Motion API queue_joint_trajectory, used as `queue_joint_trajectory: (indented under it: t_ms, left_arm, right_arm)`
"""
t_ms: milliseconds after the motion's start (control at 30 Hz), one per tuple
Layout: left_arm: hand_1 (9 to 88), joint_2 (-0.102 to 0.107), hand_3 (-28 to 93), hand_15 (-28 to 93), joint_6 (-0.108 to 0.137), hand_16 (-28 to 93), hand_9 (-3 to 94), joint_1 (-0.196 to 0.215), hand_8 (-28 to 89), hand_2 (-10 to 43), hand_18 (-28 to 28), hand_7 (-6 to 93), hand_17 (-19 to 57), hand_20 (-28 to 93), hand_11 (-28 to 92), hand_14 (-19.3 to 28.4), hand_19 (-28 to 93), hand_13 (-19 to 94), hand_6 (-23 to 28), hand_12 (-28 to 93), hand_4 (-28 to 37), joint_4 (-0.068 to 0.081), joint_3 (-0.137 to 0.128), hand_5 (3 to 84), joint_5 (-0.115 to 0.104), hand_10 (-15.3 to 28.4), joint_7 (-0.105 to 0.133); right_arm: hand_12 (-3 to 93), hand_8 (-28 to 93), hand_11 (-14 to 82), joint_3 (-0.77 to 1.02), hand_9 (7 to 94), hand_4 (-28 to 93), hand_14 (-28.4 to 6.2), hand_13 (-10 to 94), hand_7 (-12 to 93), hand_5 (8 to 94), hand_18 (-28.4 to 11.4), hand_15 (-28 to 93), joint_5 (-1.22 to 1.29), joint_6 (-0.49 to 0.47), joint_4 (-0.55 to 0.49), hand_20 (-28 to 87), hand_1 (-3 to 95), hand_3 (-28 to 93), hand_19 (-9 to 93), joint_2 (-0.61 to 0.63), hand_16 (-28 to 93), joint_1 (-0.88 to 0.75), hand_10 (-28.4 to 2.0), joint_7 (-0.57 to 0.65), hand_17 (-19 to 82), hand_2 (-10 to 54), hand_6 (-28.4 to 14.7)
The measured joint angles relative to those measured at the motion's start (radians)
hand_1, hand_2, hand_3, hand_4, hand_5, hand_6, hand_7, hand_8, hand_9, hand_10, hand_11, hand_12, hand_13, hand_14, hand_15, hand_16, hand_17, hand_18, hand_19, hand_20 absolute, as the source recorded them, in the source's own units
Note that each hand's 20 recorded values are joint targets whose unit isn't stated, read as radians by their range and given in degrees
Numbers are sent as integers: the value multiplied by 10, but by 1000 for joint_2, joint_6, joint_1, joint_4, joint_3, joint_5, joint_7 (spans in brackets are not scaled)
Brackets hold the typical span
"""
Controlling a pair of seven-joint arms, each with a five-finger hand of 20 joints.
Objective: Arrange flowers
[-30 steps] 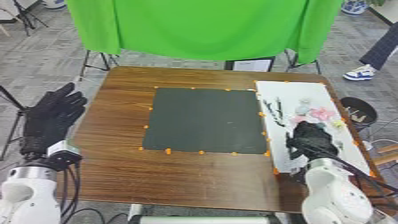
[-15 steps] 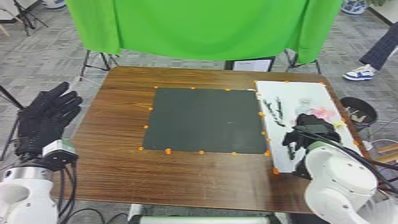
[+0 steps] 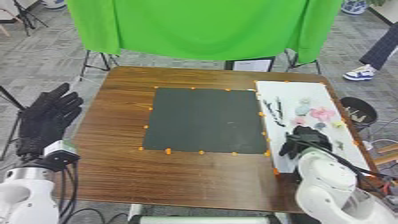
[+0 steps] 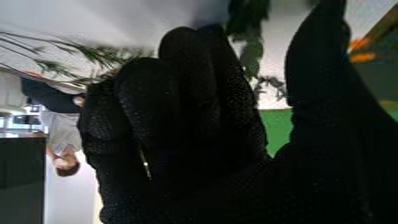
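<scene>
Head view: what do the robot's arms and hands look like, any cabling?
Left arm and right arm are white with rounded shells; dark cables run along each. Left hand and right hand wear black fabric gloves; the right one's weave looks finely textured in the wrist view. A small boxy module, pale on top, sits at the left wrist.

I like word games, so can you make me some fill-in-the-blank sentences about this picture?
The cloth beyond the table is ____.
The biggest flower on the white board is ____.
The robot's hand at the white board is its ____ one.
In the head view, the dark mat lies to the ____ of the white board.

Missing words: green; pink; right; left.
</scene>
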Motion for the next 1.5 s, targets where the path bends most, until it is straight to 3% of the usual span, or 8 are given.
queue_joint_trajectory:
  t_ms: [133,200,533,667,767,833,1000,1500]
  left_arm:
    - [256,0,710,362,0,-59,356,-7,-68,106,155,123,-62,93,232,167,345,229,104,138,-283,2,7,426,-2,169,0]
    - [256,0,710,362,0,-60,357,-11,-68,106,155,123,-62,93,232,167,345,229,104,138,-283,2,8,426,-2,169,0]
    - [257,0,709,362,-3,-61,358,-18,-68,107,155,123,-61,93,234,168,345,230,104,137,-283,3,9,427,-2,169,-5]
    - [258,0,708,363,-5,-61,359,-24,-68,107,155,124,-61,93,235,168,345,230,104,137,-283,6,15,427,-2,169,-10]
    - [258,0,709,363,-7,-61,359,-27,-69,107,155,124,-62,93,234,168,345,231,104,136,-283,7,17,427,-2,169,-12]
    - [260,0,711,363,-8,-61,359,-28,-68,105,155,124,-62,94,235,168,346,231,103,136,-283,7,19,427,-2,168,-12]
    - [265,1,711,364,-9,-61,359,-31,-69,101,155,122,-62,93,234,168,345,231,105,136,-283,8,22,427,-2,169,-10]
    - [277,1,712,362,-9,-61,357,-29,-67,88,155,120,-62,94,232,167,345,228,105,136,-283,8,21,428,-12,168,-5]
  right_arm:
    - [394,115,413,-8,797,-253,-144,753,179,768,-253,640,1,-1,25,369,488,658,932,-15,378,27,-157,8,481,-95,-63]
    - [463,189,389,-7,810,-243,-142,763,182,788,-251,639,6,-5,32,376,547,611,932,-21,382,37,-142,14,488,-95,-57]
    - [540,296,357,48,839,-199,-133,787,265,808,-248,637,67,-38,71,395,554,675,932,-53,387,51,-121,41,509,-95,-29]
    - [533,282,302,64,859,-87,-89,840,360,775,-196,563,74,-24,70,302,500,719,931,-51,364,34,-100,33,581,-95,-29]
    - [450,253,237,66,919,-22,-66,930,454,745,-137,449,69,53,65,205,485,733,902,-42,344,5,-85,7,683,-95,-34]
    - [440,243,222,65,930,-16,-62,937,471,742,-125,444,59,147,64,199,492,734,888,-32,339,-25,-79,-21,701,-95,-40]
    - [468,224,211,58,937,-31,-58,937,491,744,-122,455,41,323,64,233,521,735,868,-3,345,-83,-67,-65,709,-95,-65]
    - [523,207,225,34,937,-31,-46,937,519,735,-142,455,7,508,-11,370,535,744,821,49,444,-100,-71,-96,707,-95,-95]
